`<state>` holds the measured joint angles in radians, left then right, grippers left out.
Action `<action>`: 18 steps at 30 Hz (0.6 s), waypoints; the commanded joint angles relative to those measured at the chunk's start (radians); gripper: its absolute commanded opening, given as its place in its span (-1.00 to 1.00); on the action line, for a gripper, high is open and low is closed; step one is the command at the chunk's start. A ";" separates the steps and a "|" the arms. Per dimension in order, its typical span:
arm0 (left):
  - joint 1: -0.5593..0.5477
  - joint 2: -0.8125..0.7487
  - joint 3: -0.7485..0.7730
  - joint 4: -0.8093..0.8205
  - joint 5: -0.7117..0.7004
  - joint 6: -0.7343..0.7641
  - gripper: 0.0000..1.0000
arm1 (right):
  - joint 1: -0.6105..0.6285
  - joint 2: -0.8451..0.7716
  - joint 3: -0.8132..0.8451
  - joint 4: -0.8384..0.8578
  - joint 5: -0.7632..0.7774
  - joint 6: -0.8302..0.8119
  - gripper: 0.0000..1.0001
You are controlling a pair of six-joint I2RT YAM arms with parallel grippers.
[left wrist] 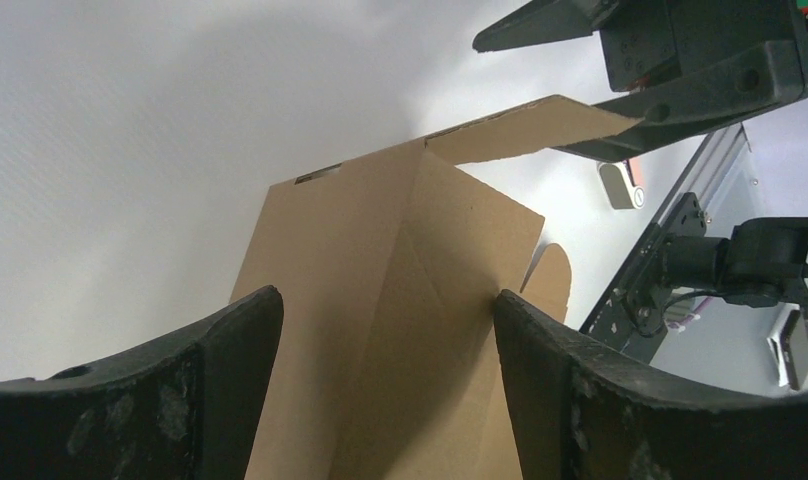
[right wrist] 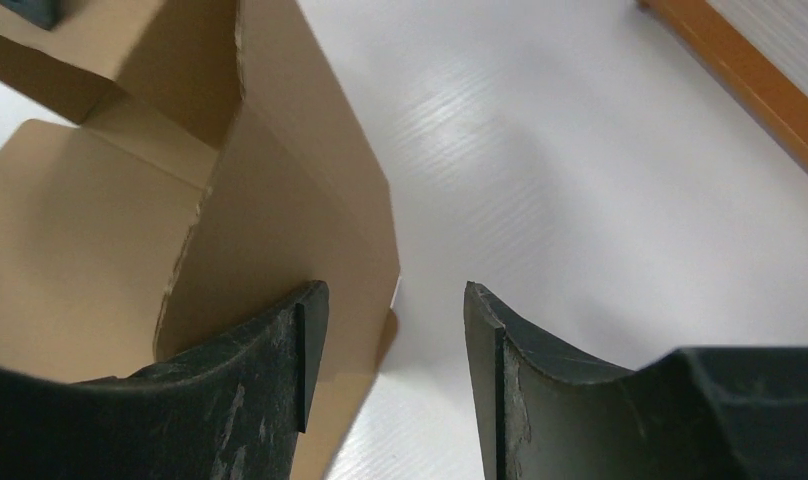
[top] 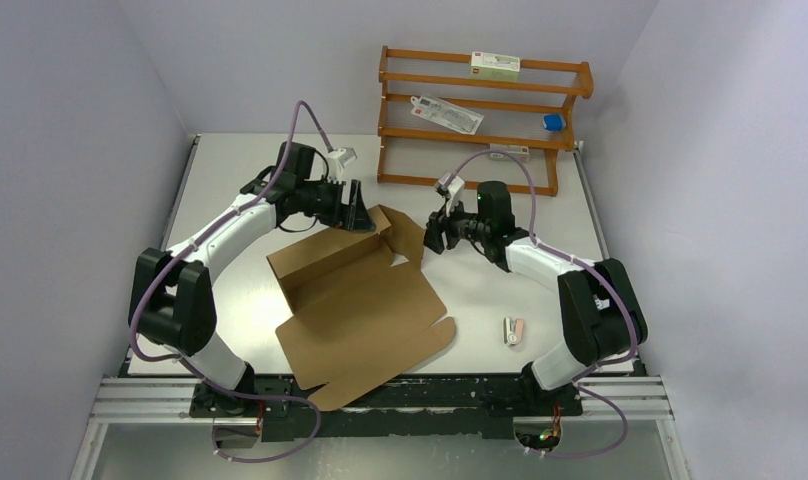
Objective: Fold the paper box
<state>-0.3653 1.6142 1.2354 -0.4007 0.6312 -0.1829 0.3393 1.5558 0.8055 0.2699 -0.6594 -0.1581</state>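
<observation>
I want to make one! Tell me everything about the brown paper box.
The paper box is brown corrugated cardboard, a cut-out sheet half folded. Its big panel with a rounded tab lies flat on the table. The back wall and one side flap stand up. The open left pincer straddles that wall; the open right pincer sits beside the flap.

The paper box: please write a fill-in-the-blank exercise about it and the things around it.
The paper box is ___ in colour.
It lies on a ___ table.
The left hand and the right hand are both ___, not shut.
The small blue item sits on the wooden ___.
Missing words: brown; white; open; rack.
</observation>
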 commanded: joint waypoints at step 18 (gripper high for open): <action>0.005 0.022 -0.013 -0.003 0.079 -0.003 0.57 | 0.137 0.069 0.054 0.057 -0.070 -0.118 0.18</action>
<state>-0.3649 1.6203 1.2354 -0.3981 0.6781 -0.1913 0.4488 1.6135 0.8711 0.2459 -0.7326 -0.2199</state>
